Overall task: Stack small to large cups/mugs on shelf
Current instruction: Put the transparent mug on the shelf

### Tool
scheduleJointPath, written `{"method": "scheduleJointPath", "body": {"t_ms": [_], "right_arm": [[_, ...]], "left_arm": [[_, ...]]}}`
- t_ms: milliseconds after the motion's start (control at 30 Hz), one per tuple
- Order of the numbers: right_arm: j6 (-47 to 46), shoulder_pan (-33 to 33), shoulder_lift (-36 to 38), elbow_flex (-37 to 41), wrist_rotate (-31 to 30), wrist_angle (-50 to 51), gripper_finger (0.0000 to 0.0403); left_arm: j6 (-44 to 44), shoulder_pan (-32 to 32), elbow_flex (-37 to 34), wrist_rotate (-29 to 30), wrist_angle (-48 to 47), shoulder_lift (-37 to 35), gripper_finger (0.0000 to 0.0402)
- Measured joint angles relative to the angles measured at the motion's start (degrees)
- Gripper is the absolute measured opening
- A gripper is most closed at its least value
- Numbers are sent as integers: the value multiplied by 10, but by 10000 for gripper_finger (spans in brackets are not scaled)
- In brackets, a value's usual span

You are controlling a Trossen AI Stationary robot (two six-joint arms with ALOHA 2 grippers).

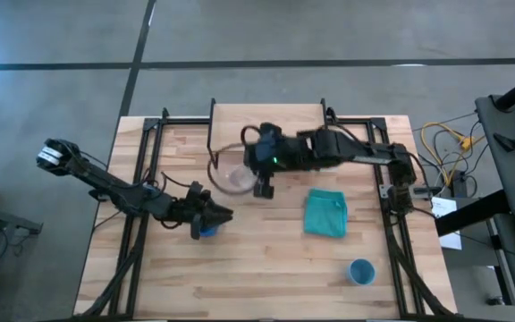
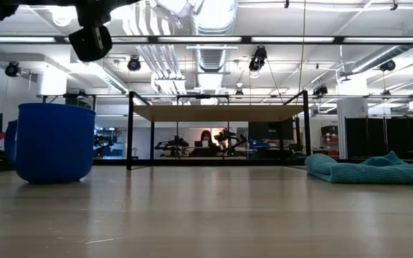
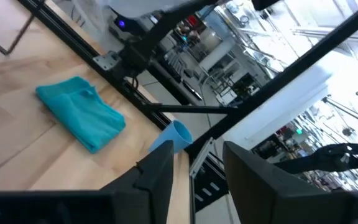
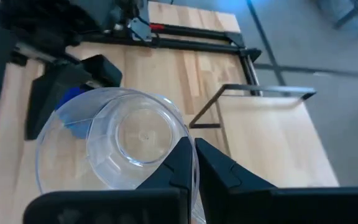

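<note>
**Clear cup gripped beside the shelf, blue mug under the left arm**

Right end effector (image 1: pixel 264 186) seen at centre of the high view, closed on the rim of the clear cup (image 1: pixel 237 178), cup tilted with its mouth toward the wrist camera (image 4: pixel 114 143). Shelf (image 1: pixel 266 125) found just above and slightly right of the cup in that frame, nearly touching it; judged a short lift toward the top edge for placing. Left end effector (image 1: pixel 211 217) parked lower left of centre, over the blue mug (image 1: pixel 206 229), fingers spread apart and gripping nothing (image 3: pixel 197 180). Mug standing upright at far left of the low view (image 2: pixel 54 142). Light blue cup (image 1: pixel 361 271) left at lower right, well apart from both arms, past the teal cloth (image 1: pixel 325 213). Right arm judged nearer the shelf.
</note>
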State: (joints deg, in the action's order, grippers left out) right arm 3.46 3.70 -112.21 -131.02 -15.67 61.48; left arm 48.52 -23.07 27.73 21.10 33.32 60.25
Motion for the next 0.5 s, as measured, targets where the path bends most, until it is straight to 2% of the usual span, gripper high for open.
{"method": "scheduleJointPath", "body": {"t_ms": [100, 233, 333, 500], "right_arm": [[-13, -34, -2, 0, 32, -4, 8], [19, -71, -3, 0, 36, -15, 8], [37, -93, -3, -6, 41, -22, 8], [43, -134, -4, -3, 107, -26, 8]], "left_arm": [[0, 11, 0, 2, 0, 0, 125], [-2, 19, 0, 2, 1, -4, 125], [-39, 24, 0, 4, 1, -4, 125], [-111, 55, 4, 18, 0, -5, 125]]}}
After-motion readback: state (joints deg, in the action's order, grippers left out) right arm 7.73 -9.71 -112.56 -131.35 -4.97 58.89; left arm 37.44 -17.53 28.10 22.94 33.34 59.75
